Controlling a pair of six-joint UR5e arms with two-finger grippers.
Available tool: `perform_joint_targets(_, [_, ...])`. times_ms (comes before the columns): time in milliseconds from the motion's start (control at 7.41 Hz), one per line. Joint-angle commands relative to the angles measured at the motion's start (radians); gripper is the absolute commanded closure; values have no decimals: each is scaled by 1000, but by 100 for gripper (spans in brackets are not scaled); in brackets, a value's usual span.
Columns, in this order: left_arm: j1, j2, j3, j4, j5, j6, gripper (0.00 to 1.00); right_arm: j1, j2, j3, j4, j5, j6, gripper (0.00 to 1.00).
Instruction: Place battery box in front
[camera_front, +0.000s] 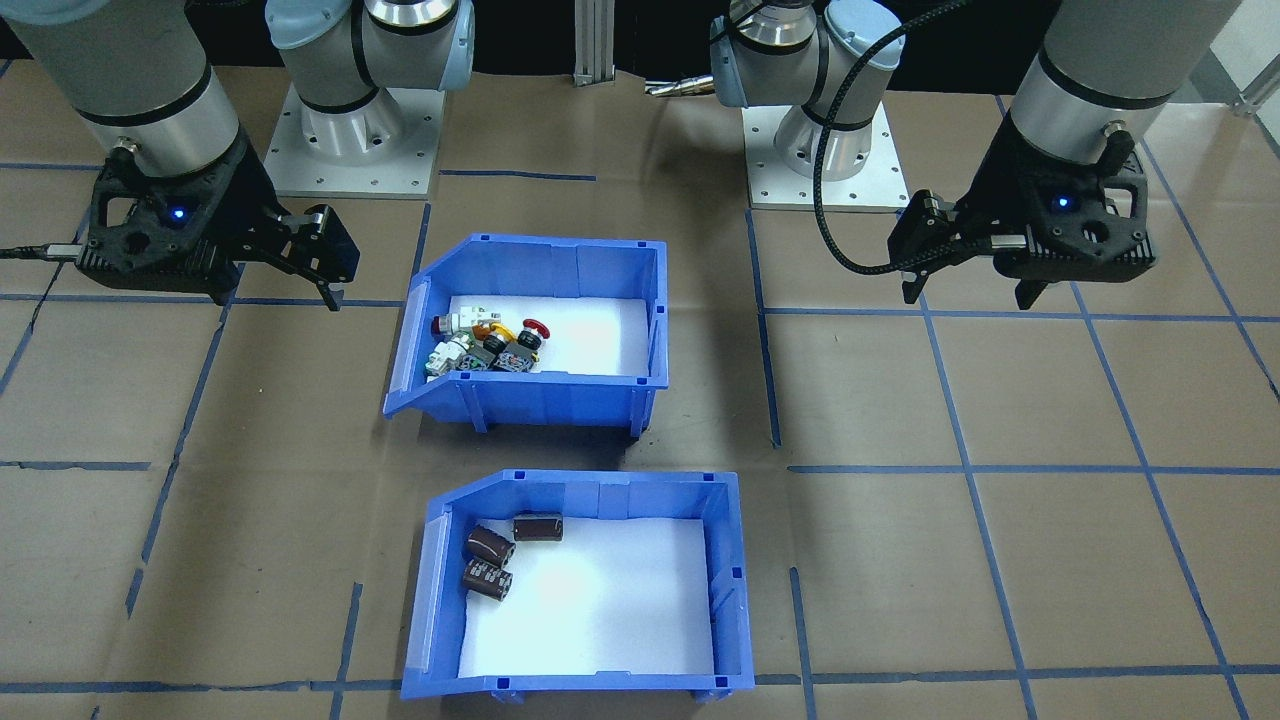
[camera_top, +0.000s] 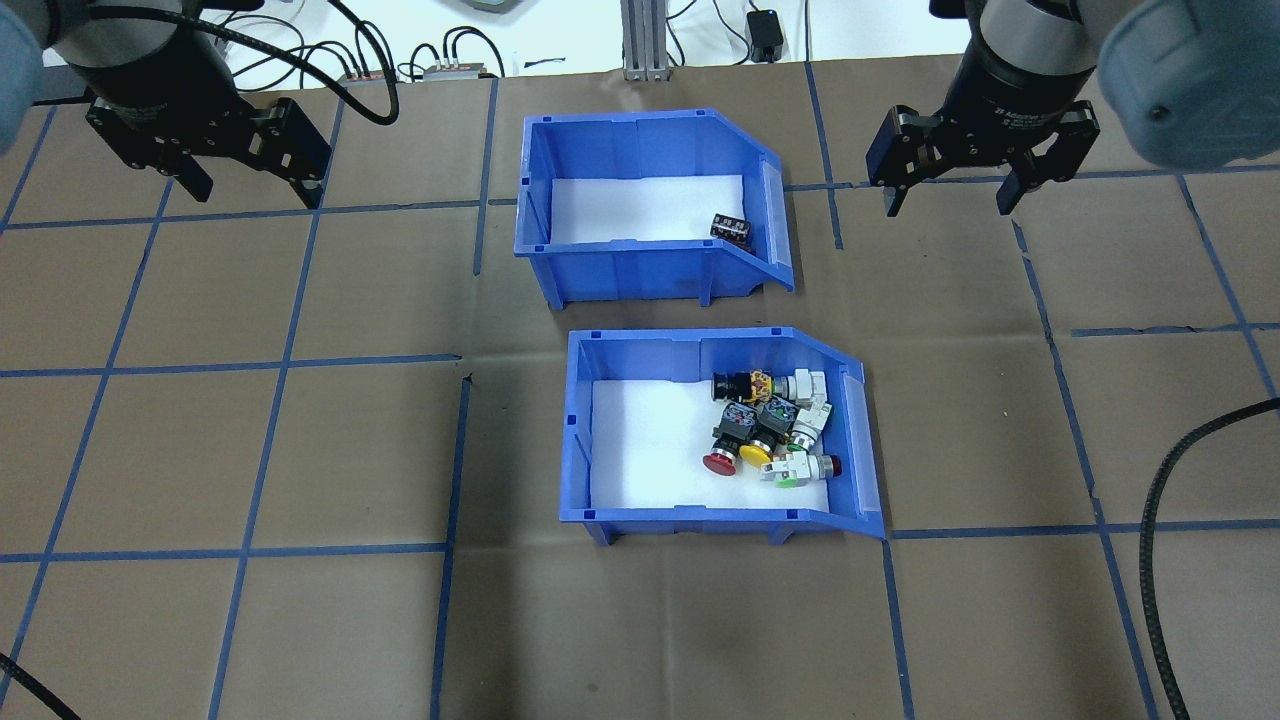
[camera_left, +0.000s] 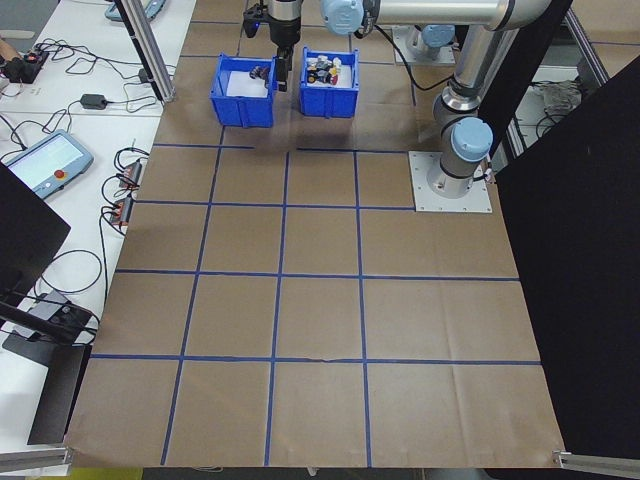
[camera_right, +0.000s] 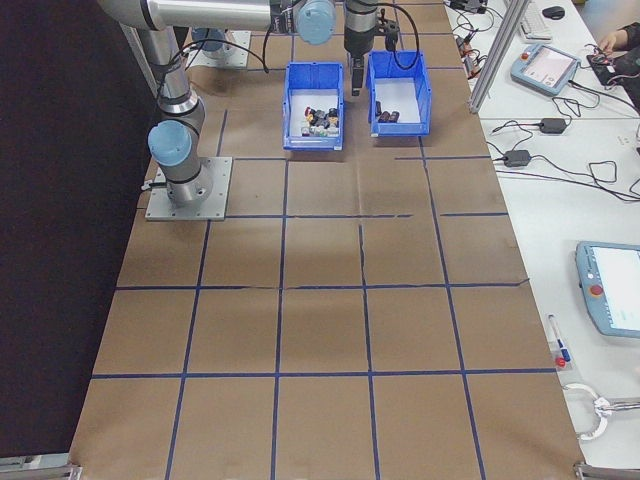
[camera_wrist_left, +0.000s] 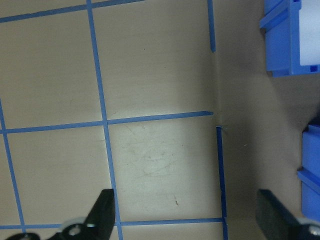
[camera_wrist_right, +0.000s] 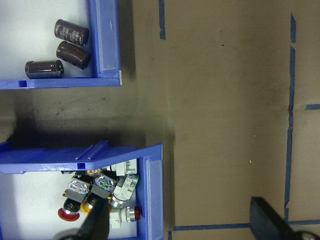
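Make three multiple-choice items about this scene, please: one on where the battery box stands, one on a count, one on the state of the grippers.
1. Relative to the switch bin, the battery box stands
A. nearer the robot
B. farther from the robot
C. stacked on it

2. Dark cells in the battery box:
A. one
B. three
C. five

3. The left gripper and right gripper are
A. both open, empty
B. both shut on bins
C. one holding a cell

Key: 1 B, overhead view shows it beyond the switch bin. 2 B, front view shows three. 3 A, both hang apart from the bins.
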Motion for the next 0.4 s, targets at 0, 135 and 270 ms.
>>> perform_joint_targets(0, [3, -4, 0, 1, -1, 0, 0, 0, -1, 0, 1, -13, -1, 0])
perform_joint_targets(135, [3, -7, 2, 11, -1, 0, 0, 0, -1, 0, 1, -13, -1, 0])
perform_joint_targets(270, [4, -7, 0, 11, 1, 0, 0, 0, -1, 2, 1, -13, -1, 0])
